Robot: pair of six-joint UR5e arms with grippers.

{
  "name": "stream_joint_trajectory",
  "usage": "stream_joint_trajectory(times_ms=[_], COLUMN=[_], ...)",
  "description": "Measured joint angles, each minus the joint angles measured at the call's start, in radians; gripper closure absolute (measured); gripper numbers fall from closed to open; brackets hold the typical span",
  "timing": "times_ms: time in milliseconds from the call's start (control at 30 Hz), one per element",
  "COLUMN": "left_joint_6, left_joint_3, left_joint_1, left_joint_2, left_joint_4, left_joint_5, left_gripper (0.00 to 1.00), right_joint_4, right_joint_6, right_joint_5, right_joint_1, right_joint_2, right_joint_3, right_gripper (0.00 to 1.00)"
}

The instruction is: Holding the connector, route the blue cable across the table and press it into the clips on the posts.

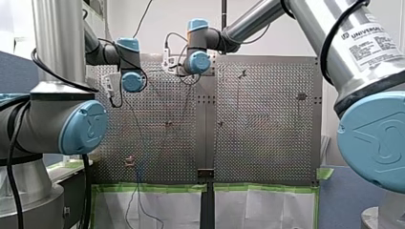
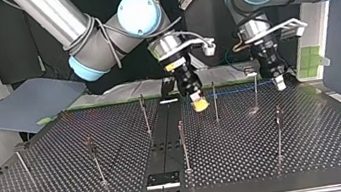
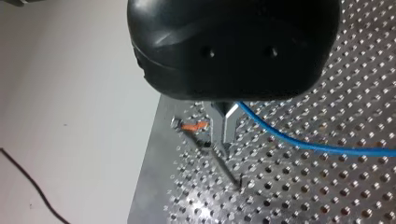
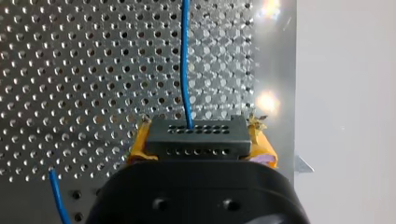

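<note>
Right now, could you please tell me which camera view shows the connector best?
The right wrist view: the connector fills the middle, clamped between my right gripper's yellow pads, blue cable leaving it. The top view shows only the yellow pads; front and left wrist views don't show it.

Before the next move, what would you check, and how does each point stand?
1. Connector clamped in right tool: ok, it sits between the yellow pads.
2. Cable leaving the connector without a kink: ok, it runs straight.
3. Left tool gripping the cable: cannot tell.
4. Cable pressed onto a post: cannot tell; in the top view it passes one between the tools.
5. Tools apart from each other: ok.
</note>
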Motion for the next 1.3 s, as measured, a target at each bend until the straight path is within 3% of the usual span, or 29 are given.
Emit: stream_joint_trajectory(times_ms=[267, 567, 800, 1000, 1300], left_joint_6=[-0.016, -0.023, -0.034, -0.063, -0.066], left_joint_3=[0.012, 0.051, 0.082, 0.096, 0.098], left_joint_1=[0.07, 0.136, 0.143, 0.148, 0.16], left_joint_2=[-0.005, -0.044, -0.065, -0.067, -0.09], left_joint_4=[0.028, 0.035, 0.043, 0.057, 0.055], left_joint_5=[0.07, 0.15, 0.195, 0.208, 0.21], left_gripper=[1.0, 1.0, 1.0, 1.0, 1.0], right_joint_4=[0.028, 0.06, 0.066, 0.071, 0.082], right_joint_6=[0.0, 0.001, 0.003, 0.003, 0.003], right_joint_5=[0.002, 0.002, -0.001, -0.002, 0.002], right_joint_1=[0.012, 0.0, -0.01, -0.008, -0.001], right_joint_2=[0.047, 0.057, 0.062, 0.083, 0.123], right_joint_3=[-0.067, -0.141, -0.204, -0.249, -0.257], right_gripper=[1.0, 1.0, 1.0, 1.0, 1.0])
